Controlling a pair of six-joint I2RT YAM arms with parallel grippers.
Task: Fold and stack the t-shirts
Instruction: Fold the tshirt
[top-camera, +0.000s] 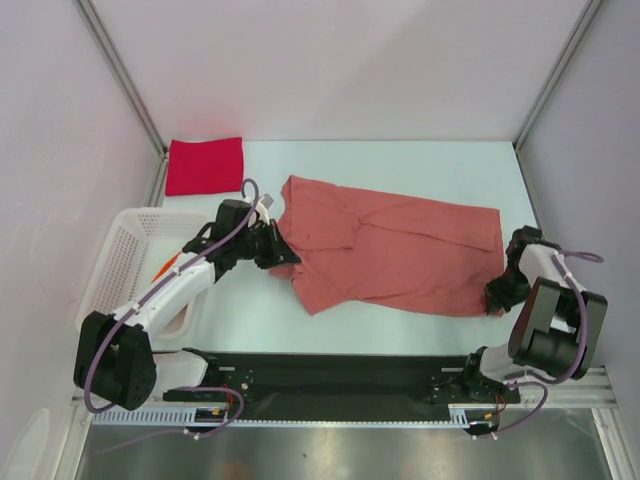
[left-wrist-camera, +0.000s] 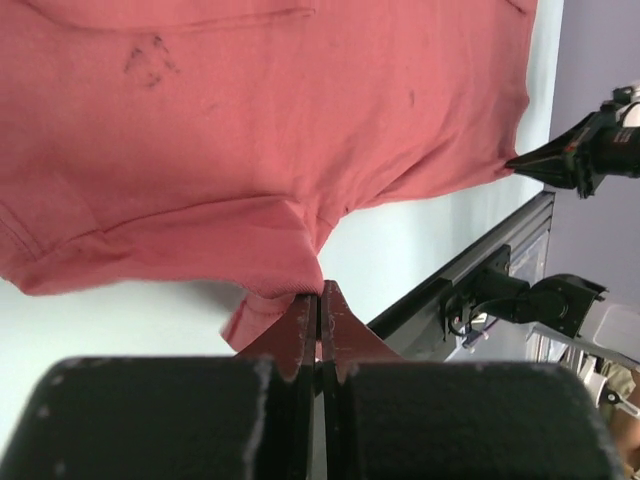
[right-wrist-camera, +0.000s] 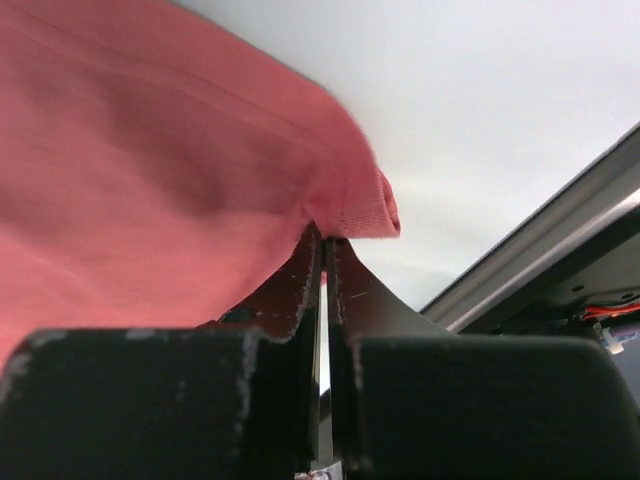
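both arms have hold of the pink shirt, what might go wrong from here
1. The left end effector and right end effector each pinch only a thin bit at the near edge of the pink shirt, so the cloth might slip out on a lift.
2. The cloth lies bunched and doubled over beside the left grip, so a fold may come out crooked.
3. The left arm runs close by the white basket; a wide swing could knock it.
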